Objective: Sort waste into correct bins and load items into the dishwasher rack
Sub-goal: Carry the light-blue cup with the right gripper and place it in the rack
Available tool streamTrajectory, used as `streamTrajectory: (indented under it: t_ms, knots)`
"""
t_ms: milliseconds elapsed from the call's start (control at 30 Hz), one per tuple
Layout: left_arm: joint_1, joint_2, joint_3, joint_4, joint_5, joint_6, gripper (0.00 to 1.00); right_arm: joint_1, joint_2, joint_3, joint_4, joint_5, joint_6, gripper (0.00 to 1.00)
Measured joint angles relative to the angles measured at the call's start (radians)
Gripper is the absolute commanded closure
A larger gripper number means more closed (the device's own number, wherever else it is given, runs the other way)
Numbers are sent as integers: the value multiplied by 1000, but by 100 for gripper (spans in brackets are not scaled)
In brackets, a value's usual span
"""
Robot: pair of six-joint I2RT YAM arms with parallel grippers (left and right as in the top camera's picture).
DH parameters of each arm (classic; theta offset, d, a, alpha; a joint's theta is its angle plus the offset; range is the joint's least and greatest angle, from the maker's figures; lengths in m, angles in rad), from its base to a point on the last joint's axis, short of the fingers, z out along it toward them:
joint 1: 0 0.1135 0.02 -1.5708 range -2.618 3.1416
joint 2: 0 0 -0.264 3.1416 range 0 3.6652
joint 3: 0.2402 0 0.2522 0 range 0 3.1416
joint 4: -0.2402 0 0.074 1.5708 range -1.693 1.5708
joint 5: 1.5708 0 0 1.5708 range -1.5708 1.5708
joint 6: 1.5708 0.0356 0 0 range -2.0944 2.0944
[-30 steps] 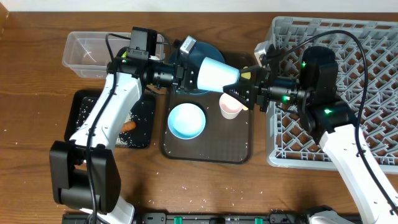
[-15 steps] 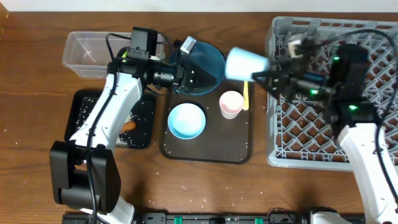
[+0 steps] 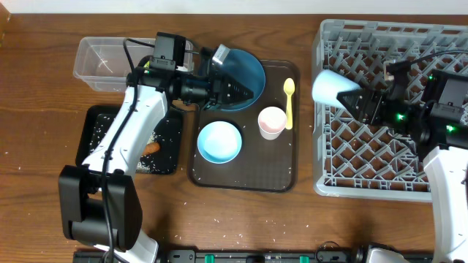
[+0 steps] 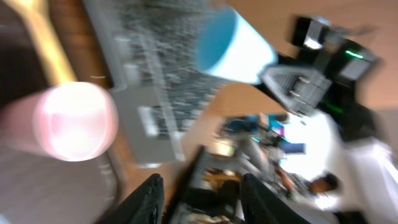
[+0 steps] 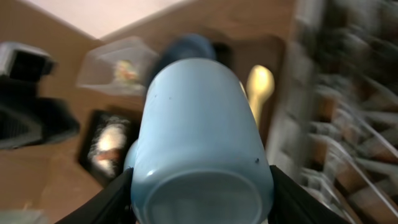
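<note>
My right gripper (image 3: pixel 363 102) is clamped on the blue-lined white cup (image 3: pixel 333 88), held sideways above the dishwasher rack's (image 3: pixel 409 51) left rim, toward the table's right edge. My left gripper (image 3: pixel 248 90) gapes empty near the far edge.

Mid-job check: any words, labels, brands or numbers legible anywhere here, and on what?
None readable. No print shows on the dishwasher rack, the pale cup in the right pincer, the clear tub or the black tray. Both wrist views are too blurred to tell.
</note>
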Motion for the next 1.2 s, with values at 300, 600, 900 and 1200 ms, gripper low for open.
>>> streamTrajectory:
  t_ms: [300, 600, 900, 1200]
  knots:
    - [0, 0, 1, -160, -471, 3, 55, 3, -20, 240, -330, 400, -18, 64]
    - [0, 0, 1, -227, -745, 3, 55, 19, -24, 302, -494, 662, 29, 64]
    - [0, 0, 1, -229, -802, 3, 55, 19, 98, 303, -653, 780, 69, 65]
    - [0, 0, 1, -235, -811, 3, 55, 16, 235, 304, -672, 817, 89, 65]
